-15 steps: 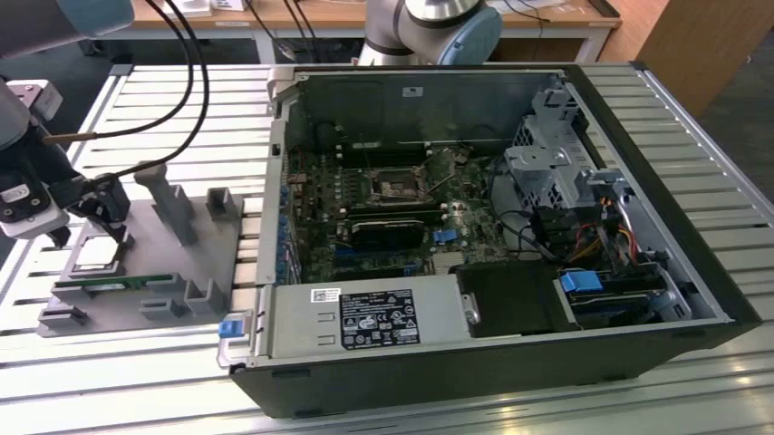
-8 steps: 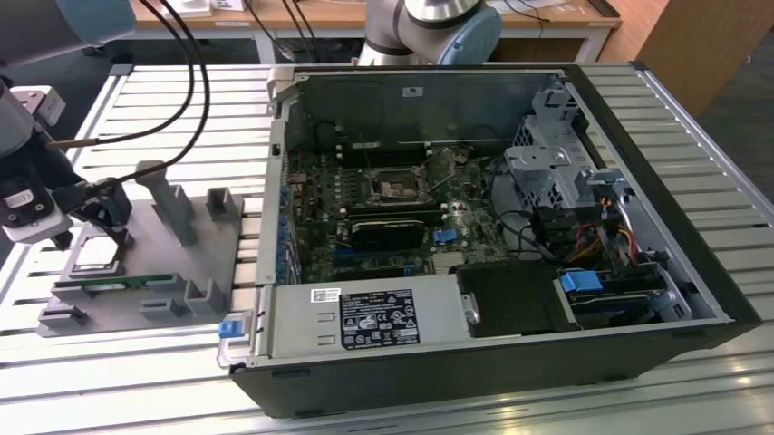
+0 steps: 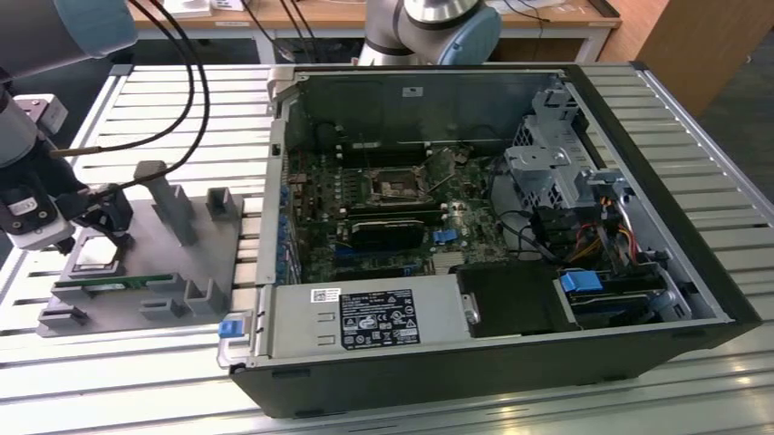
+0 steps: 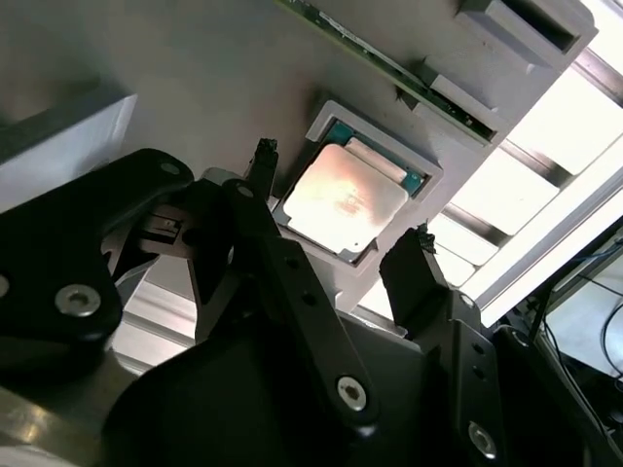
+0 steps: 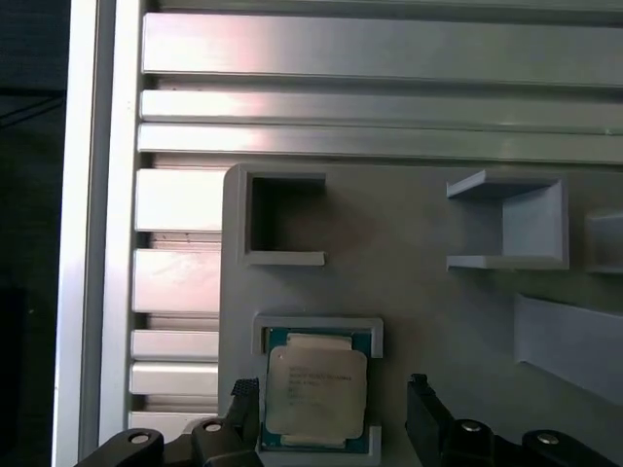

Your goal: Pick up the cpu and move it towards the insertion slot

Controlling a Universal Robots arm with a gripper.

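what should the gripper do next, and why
Probably lower a little, then close. In the second wrist view the gripper is open and straddles the cpu, which lies flat in its pocket on the grey fixture, not yet gripped.

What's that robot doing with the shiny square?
The robot arm's black pincer is open, low over the small flat square chip with the shiny silver top. One finger stands on each side of the chip, with gaps showing, so it is not gripped yet. The chip lies in its pocket in the grey plastic tray. The square dark socket with the silver frame waits inside the open black computer case, to the exterior view's right of the tray.
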